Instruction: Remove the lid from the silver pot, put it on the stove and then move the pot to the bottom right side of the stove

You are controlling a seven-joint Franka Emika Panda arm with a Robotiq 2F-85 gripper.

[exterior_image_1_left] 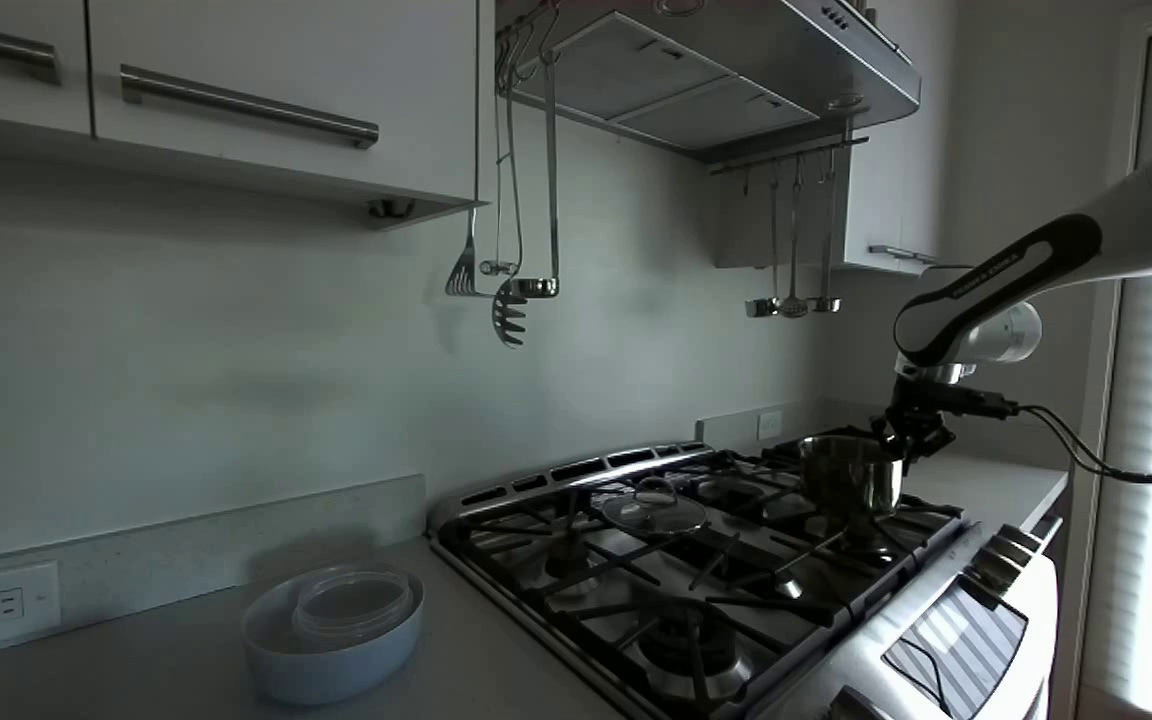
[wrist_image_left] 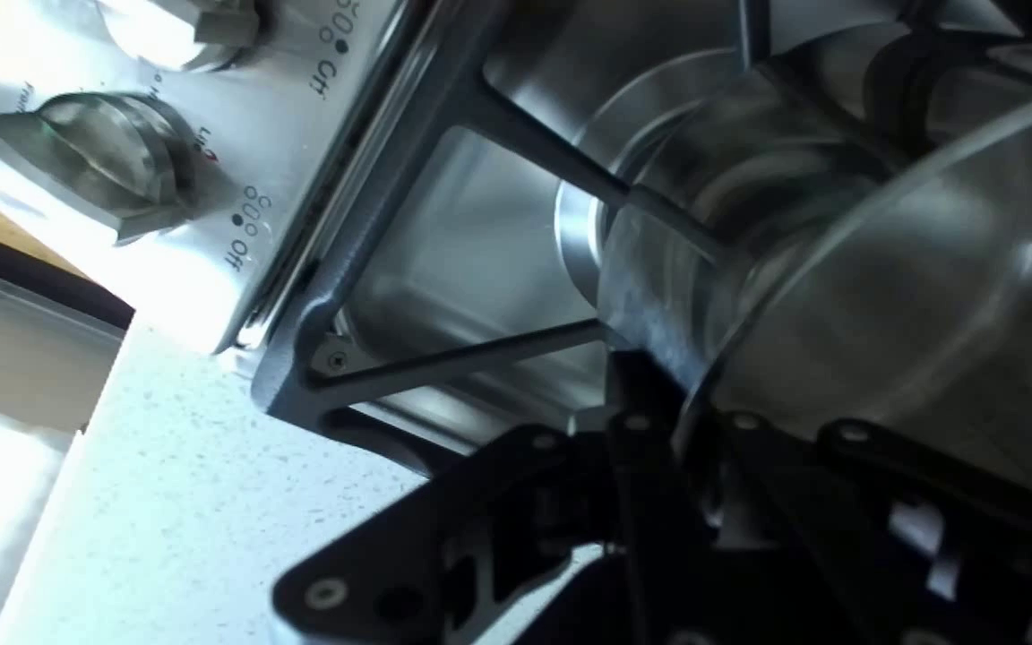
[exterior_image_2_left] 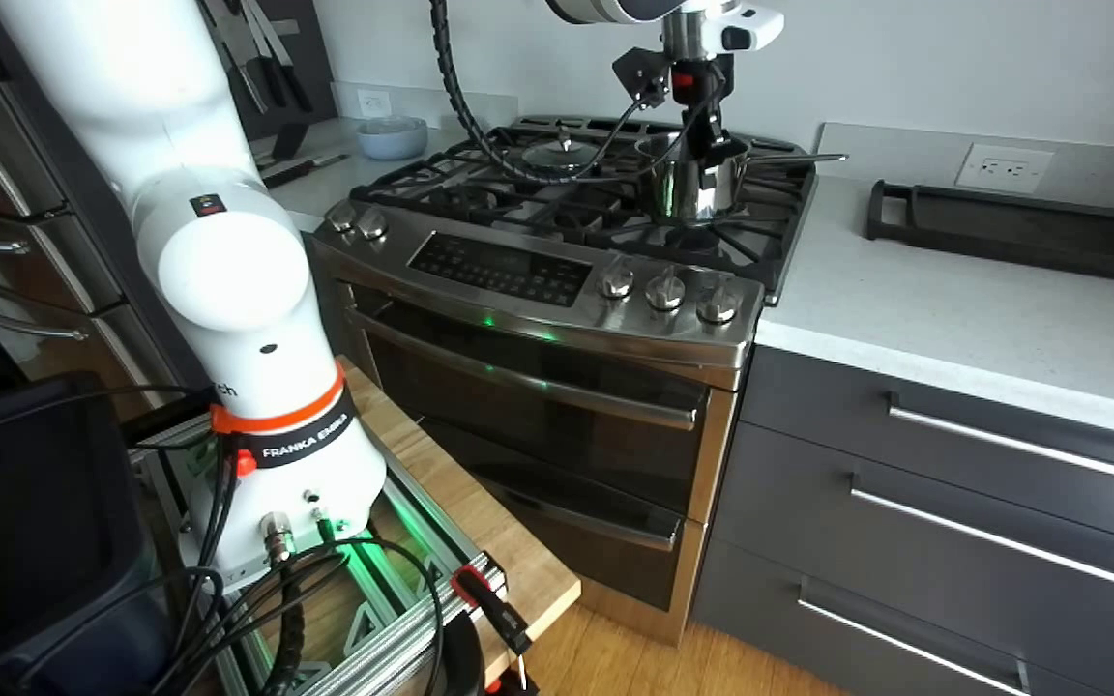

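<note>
The silver pot (exterior_image_1_left: 846, 483) is over the front burner at one end of the stove (exterior_image_1_left: 901, 625). It also shows in an exterior view (exterior_image_2_left: 678, 193), its handle (exterior_image_2_left: 794, 158) pointing away toward the counter. My gripper (exterior_image_2_left: 709, 166) is shut on the pot's wall at the rim. In the wrist view, the fingers (wrist_image_left: 682, 408) straddle the rim of the pot (wrist_image_left: 892, 305), one inside and one outside. The pot looks close above the grate; I cannot tell whether it touches. The pot is uncovered. The lid (exterior_image_1_left: 654, 512), glass with a knob, lies on the grates farther along, apart from the pot (exterior_image_2_left: 560, 155).
A pale bowl (exterior_image_1_left: 331, 660) with clear containers stands on the counter by the stove. A black tray (exterior_image_2_left: 1031, 232) lies on the opposite counter (exterior_image_2_left: 944, 319). The arm's cable (exterior_image_2_left: 468, 111) hangs over the grates. A range hood (exterior_image_1_left: 706, 70) and hanging utensils (exterior_image_1_left: 553, 200) are above.
</note>
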